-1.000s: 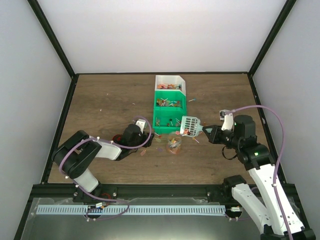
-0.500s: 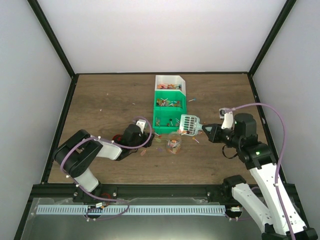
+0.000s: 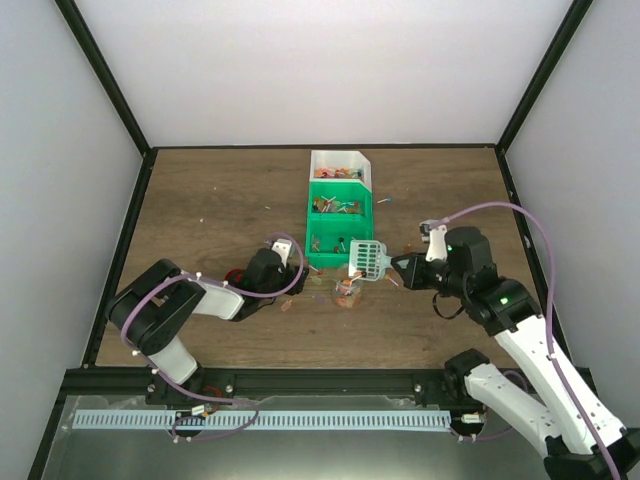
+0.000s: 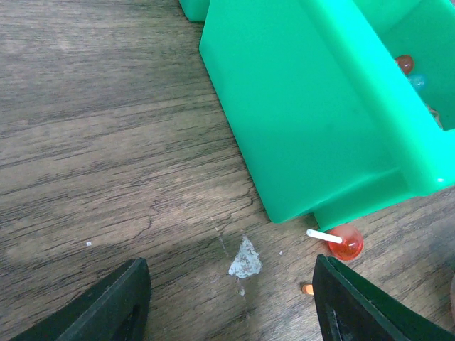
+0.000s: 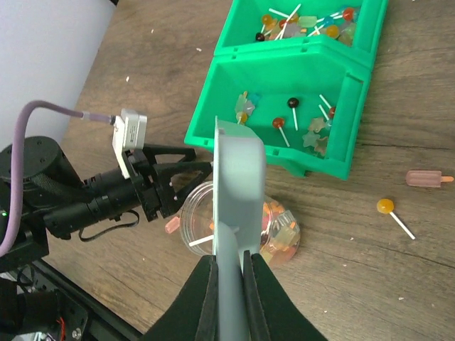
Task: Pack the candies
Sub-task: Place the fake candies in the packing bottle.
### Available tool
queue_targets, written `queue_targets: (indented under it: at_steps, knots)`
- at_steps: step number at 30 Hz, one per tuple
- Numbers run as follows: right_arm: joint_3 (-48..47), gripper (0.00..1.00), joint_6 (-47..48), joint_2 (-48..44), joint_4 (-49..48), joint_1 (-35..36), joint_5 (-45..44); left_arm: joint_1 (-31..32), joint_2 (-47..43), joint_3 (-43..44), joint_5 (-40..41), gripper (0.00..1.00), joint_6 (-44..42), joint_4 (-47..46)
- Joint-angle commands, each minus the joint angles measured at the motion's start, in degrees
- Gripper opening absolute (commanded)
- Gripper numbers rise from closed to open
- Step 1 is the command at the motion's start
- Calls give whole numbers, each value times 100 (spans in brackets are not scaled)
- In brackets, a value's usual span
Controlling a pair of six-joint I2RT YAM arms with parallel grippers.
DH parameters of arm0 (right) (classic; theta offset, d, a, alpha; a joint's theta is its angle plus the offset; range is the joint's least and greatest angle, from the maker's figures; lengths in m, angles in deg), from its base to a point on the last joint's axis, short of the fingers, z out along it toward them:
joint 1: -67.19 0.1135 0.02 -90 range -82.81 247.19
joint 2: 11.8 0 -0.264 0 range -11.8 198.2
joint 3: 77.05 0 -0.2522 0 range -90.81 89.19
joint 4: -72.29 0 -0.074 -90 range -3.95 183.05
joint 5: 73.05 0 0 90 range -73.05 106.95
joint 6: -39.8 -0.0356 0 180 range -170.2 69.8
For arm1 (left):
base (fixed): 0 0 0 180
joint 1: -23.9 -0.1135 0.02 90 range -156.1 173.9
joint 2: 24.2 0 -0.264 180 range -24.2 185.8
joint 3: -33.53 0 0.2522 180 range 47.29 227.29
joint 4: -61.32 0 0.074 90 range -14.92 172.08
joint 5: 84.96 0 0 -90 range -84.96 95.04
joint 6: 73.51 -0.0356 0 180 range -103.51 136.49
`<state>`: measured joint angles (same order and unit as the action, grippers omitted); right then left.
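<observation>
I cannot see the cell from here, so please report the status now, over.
Left pincer open, low beside green bin. Right pincer shut on scoop, at jar. Candies in jar and bin, some loose on table.

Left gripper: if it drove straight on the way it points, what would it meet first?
Probably the near wall of the green bin, though the red lollipop by its corner might be brushed first; depth is unclear.

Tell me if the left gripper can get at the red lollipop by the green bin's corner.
Probably yes: the left gripper is open and low, and the red lollipop lies uncovered just past one finger, though the corner of the green bin crowds it.
</observation>
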<state>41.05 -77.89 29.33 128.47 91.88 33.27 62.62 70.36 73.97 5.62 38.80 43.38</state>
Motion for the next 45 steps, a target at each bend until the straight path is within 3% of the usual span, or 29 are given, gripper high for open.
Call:
queue_targets:
  at_steps: [1,33,41,45]
  knots:
    - [-370,1,-303,115,39,539,-817,13,5,78,9,65,-31,-127]
    - [-1182,1,-311,634,418,1197,-1661,-5,-85,51,62,66,-117,15]
    - [-1249,1,-757,391,-78,1188,-2197,0,-731,-195,84,67,-71,293]
    - [-1211,1,-802,520,-555,1180,-2002,1,-1408,-406,420,69,11,692]
